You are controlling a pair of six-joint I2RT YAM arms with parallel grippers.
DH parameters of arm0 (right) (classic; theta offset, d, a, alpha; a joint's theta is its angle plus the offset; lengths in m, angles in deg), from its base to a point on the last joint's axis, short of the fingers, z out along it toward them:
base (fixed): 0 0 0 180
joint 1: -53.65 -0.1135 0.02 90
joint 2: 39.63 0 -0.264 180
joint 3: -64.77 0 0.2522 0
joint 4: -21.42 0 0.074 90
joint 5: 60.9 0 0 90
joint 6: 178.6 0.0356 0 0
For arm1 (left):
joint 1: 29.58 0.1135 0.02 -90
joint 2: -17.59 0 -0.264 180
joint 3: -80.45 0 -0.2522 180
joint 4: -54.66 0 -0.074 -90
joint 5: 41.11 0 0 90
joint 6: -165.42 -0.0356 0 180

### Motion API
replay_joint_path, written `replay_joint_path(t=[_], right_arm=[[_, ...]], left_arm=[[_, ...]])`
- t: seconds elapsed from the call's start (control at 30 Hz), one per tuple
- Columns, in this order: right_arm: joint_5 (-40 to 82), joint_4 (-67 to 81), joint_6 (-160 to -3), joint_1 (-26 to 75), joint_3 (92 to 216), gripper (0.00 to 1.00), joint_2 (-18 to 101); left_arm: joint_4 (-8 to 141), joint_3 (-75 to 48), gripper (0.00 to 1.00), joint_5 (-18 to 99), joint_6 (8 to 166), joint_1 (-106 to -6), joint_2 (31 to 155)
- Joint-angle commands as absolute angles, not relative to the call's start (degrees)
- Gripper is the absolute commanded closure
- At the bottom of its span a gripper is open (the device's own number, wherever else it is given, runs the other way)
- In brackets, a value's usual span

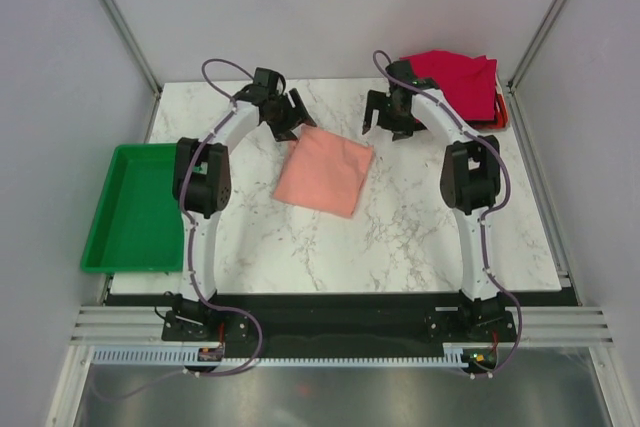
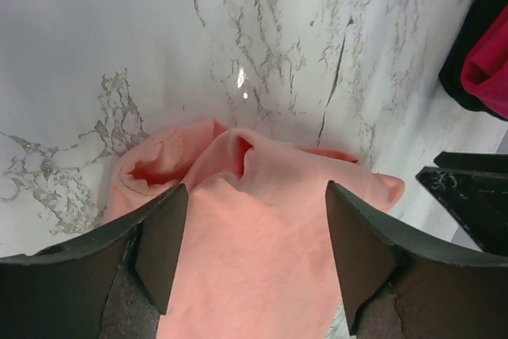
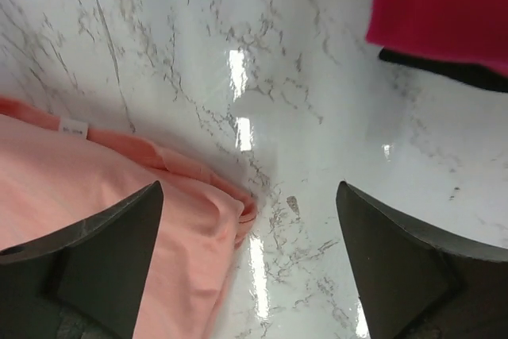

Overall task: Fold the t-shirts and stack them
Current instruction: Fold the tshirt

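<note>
In the overhead view the salmon-pink shirt [image 1: 325,172] lies folded into a rough rectangle in the middle of the counter [image 1: 400,237], a little askew. The red pile [image 1: 458,82] sits at the upper right of the frame, well apart from it.

My left claw [image 2: 254,248] hangs spread wide over the shirt's upper-left corner and grips nothing. The right claw [image 3: 250,236] is likewise wide apart and empty, over bare counter just beside the shirt's other far corner (lower left of its wrist view).

The cloth looks light and limp, and I expect it to sag or come unfolded if lifted by one point. I judge it best pinched through all layers at both far corners together. The bunched lip between the left fingers looks like the easiest purchase.
</note>
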State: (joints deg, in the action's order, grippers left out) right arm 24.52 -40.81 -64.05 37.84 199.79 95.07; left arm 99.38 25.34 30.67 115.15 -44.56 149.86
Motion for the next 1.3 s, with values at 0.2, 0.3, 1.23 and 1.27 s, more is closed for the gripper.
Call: replay_joint_path(t=[0.2, 0.3, 1.23, 1.27], right_arm=[[12.7, -28.2, -62.9, 36.3, 186.3, 0.07, 75.7], [2.0, -17.4, -57.2, 34.3, 174.9, 0.09, 71.6], [8.8, -24.6, -61.3, 33.3, 167.8, 0.07, 70.2], [10.1, -25.2, -61.8, 33.3, 168.0, 0.05, 68.9]], left_arm=[[100.4, 17.7, 0.24, 35.3, 110.6, -44.6, 129.6], [98.8, 7.7, 0.25, 35.9, 111.1, -46.2, 124.4], [94.5, -7.0, 0.29, 36.0, 107.6, -50.9, 115.0], [95.1, -7.2, 0.29, 36.0, 107.5, -51.0, 113.1]])
